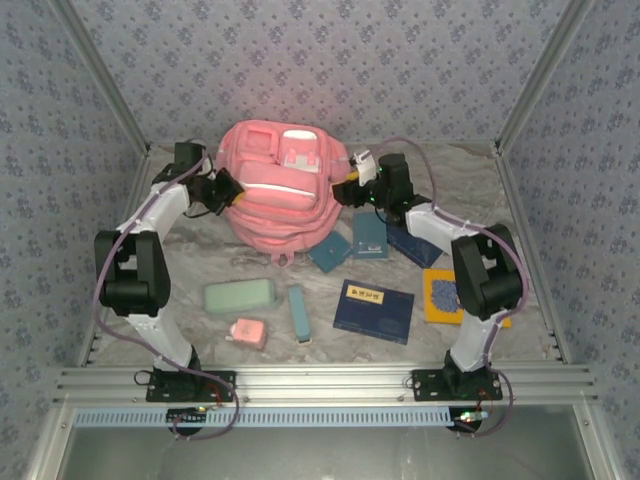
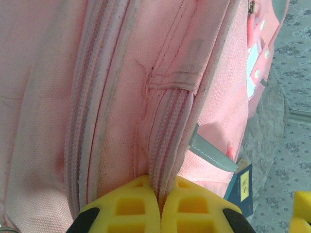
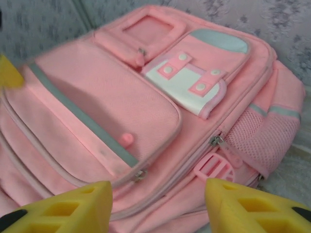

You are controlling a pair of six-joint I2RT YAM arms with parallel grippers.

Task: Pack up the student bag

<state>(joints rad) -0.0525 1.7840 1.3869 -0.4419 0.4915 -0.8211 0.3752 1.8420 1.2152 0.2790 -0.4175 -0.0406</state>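
On the marbled tabletop [image 1: 320, 352] we see the bag [image 1: 275, 200], a green case [image 1: 240, 296], a pink box [image 1: 248, 333] and a navy book [image 1: 373, 311].

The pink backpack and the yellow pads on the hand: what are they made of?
Student bag: matte woven cloth, probably nylon or polyester; weave and stitched seams show. Left hand pads: matte yellow, perhaps foam or soft plastic, with square hollows.
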